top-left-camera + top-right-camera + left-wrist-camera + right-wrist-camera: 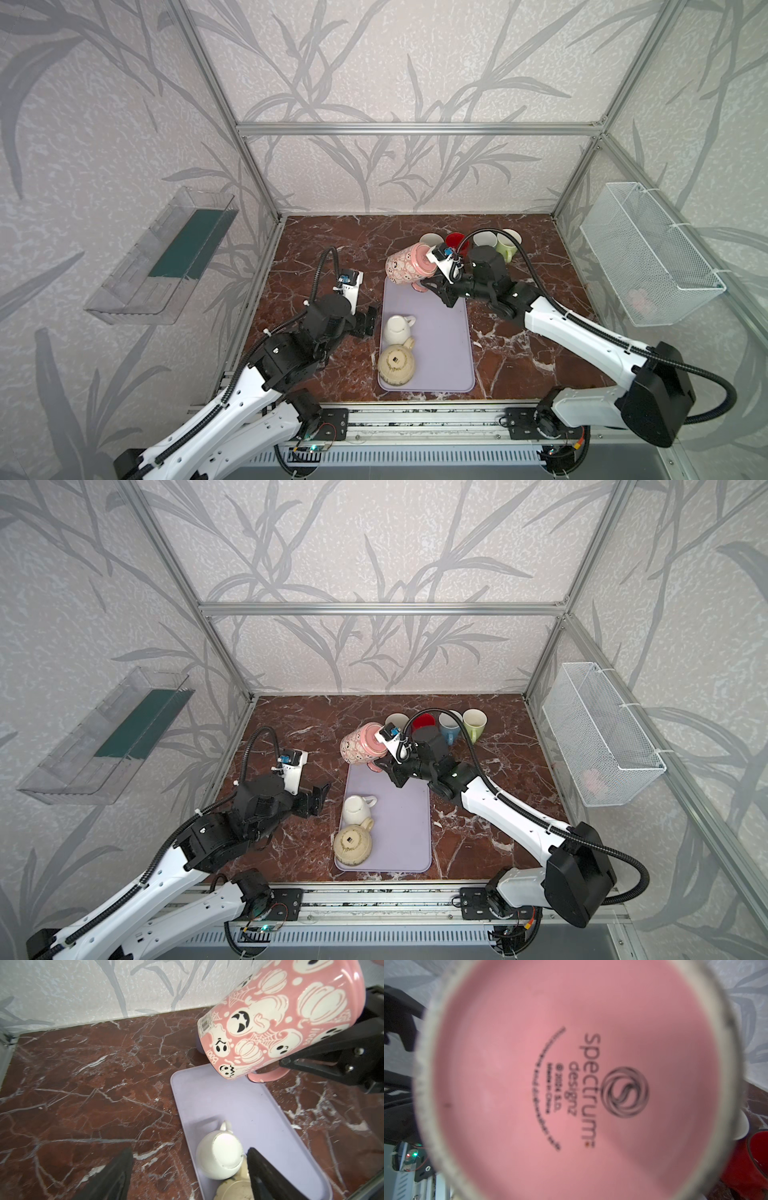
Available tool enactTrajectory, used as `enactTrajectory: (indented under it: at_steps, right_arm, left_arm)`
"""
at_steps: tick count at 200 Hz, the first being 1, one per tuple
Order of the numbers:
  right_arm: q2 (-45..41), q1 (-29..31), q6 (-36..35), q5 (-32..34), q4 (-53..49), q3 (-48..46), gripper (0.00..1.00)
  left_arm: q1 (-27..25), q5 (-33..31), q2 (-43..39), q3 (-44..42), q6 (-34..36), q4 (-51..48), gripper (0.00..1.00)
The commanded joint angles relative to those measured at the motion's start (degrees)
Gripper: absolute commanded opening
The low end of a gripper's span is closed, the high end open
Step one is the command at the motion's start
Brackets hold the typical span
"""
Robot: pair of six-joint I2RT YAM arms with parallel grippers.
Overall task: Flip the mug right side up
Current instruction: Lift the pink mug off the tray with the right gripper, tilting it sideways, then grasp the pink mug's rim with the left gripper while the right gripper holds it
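The main risk is the grip itself. The right tool (pixel 424 286) is clenched on the pink mug (pixel 405 268) by its handle (pixel 268 1077) alone, so the whole heavy body hangs off one thin loop. If the wrist rolls quickly, we judge the mug could swivel in the jaws or slip out and drop onto the tray (pixel 449 353). A second risk lies just behind, in the upper middle of both top views. A row of upright mugs (pixel 457 241) stands close to the right wrist, and a wide swing could knock them. Setting down across the tray's raised far edge could also leave the mug rocking.

The pink mug sits just above centre in both top views, over the far end of the tray. It is tilted roughly on its side and appears lifted clear. Its base fills the right wrist view, and its mouth is turned away, so we cannot see it.

The right arm reaches in from the lower right, forearm low over the table (pixel 519 353), wrist bent toward the mug. The left arm comes from the lower left. The left tool (pixel 371 318) is released, jaws wide and holding nothing, just left of the tray beside the inverted white mug (pixel 397 328) and the beige mug (pixel 397 365).
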Motion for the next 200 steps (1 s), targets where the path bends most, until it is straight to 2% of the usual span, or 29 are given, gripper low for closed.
enactTrajectory:
  at_steps: [1, 21, 48, 76, 129, 179, 200]
  right_arm:
    - [-4.7, -3.0, 8.7, -6.9, 13.9, 0.1, 0.0]
    - [-6.8, -5.6, 13.9, -10.3, 17.7, -0.8, 0.0]
    - [-8.6, -7.1, 17.5, -13.8, 20.2, -1.1, 0.0]
    - [-9.6, -8.7, 22.0, -16.6, 24.4, -2.2, 0.0]
    - [-8.9, -11.7, 32.6, -25.8, 35.5, -3.7, 0.0]
    - [-6.2, -12.3, 41.3, -31.2, 46.9, -4.7, 0.0]
    - [-5.8, -12.4, 42.5, -32.7, 48.9, -5.0, 0.0]
  left_arm:
    - [0.1, 5.5, -2.4, -4.0, -6.1, 11.2, 0.83]
    - [0.1, 10.0, -4.3, -8.8, -8.9, 21.5, 0.81]
    - [0.1, 15.6, -3.6, -12.8, -11.7, 34.2, 0.81]
    - [0.1, 17.2, 0.1, -14.3, -13.5, 43.4, 0.82]
    - [0.4, 21.3, 7.9, -18.3, -17.4, 66.8, 0.82]
    - [0.4, 26.0, 12.3, -15.8, -16.5, 72.9, 0.8]
    - [0.4, 26.8, 13.9, -15.0, -16.2, 74.2, 0.77]
